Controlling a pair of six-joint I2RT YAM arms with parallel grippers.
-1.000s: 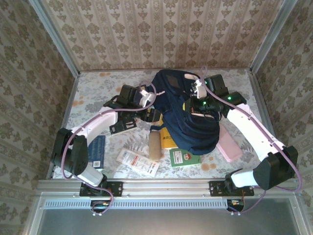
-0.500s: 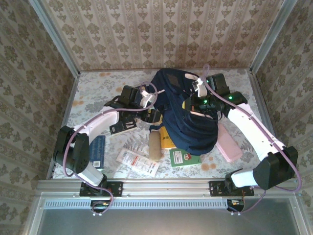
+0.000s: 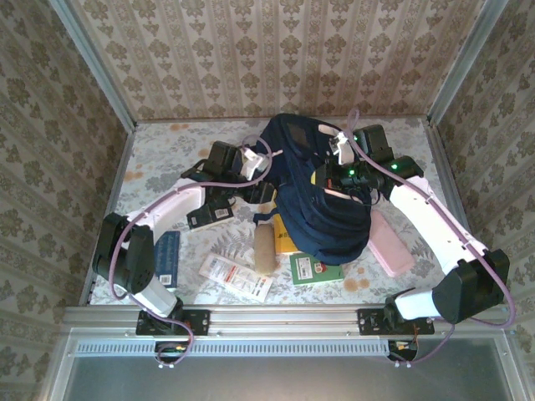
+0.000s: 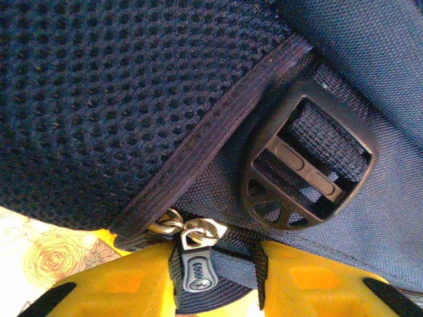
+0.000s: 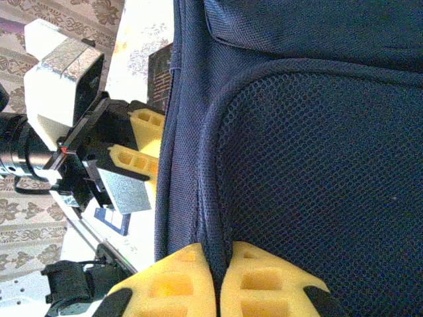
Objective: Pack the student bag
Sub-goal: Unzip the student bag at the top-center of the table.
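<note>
From above, the bag [image 3: 322, 200] lies mid-counter [image 3: 159, 154], both arms reaching its sides. Close up at the left wrist, the left end effector [image 4: 218, 281] has its yellow fingers [image 4: 115, 287] still open around the zipper pull [image 4: 196, 261] beside a black buckle [image 4: 307, 155]. At the right wrist, the right end effector [image 5: 217, 281] is clamped on a fold of the bag's edge seam.

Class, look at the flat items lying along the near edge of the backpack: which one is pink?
The pink case, lying right of the student bag beside the right arm. The green booklet and yellow book lie toward the middle.
</note>
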